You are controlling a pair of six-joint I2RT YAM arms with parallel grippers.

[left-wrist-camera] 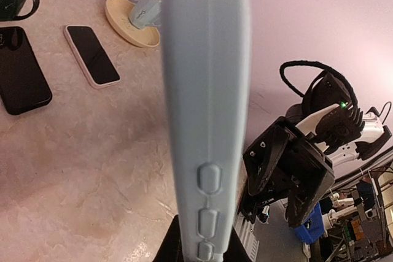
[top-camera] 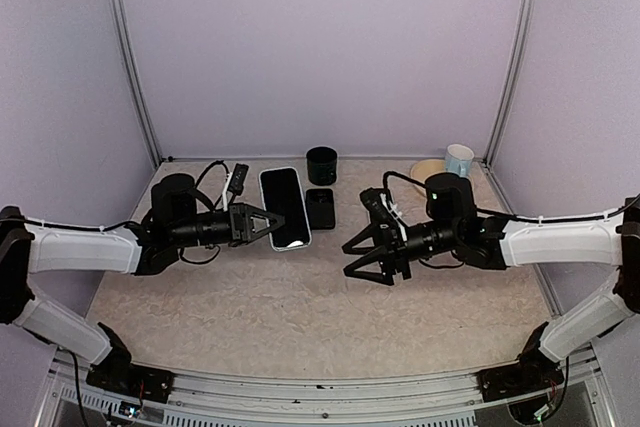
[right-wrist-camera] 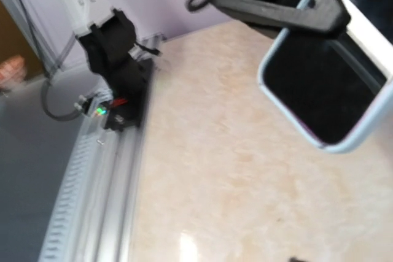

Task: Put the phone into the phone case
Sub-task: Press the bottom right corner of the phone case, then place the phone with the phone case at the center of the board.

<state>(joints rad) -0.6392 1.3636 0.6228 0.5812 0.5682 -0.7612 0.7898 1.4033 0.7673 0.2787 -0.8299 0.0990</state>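
The phone case (top-camera: 285, 207) is light blue, and a dark-screened phone (right-wrist-camera: 319, 87) sits inside its rim. My left gripper (top-camera: 272, 227) is shut on the case's near long side. The left wrist view shows the case (left-wrist-camera: 206, 90) edge-on, its moulded buttons facing the camera, with black jaws pinching it at the bottom. My right gripper (top-camera: 347, 260) hangs to the right of the case, apart from it, fingers spread and nothing between them. Its fingers are out of the right wrist view.
A black phone (top-camera: 320, 208) lies next to the case. A dark mug (top-camera: 322, 164) stands behind the black phone. A pink-rimmed phone (left-wrist-camera: 92, 55) lies on the table. A cream plate (top-camera: 425, 169) with a cup (top-camera: 459, 159) sits at the back right. Purple walls enclose the table.
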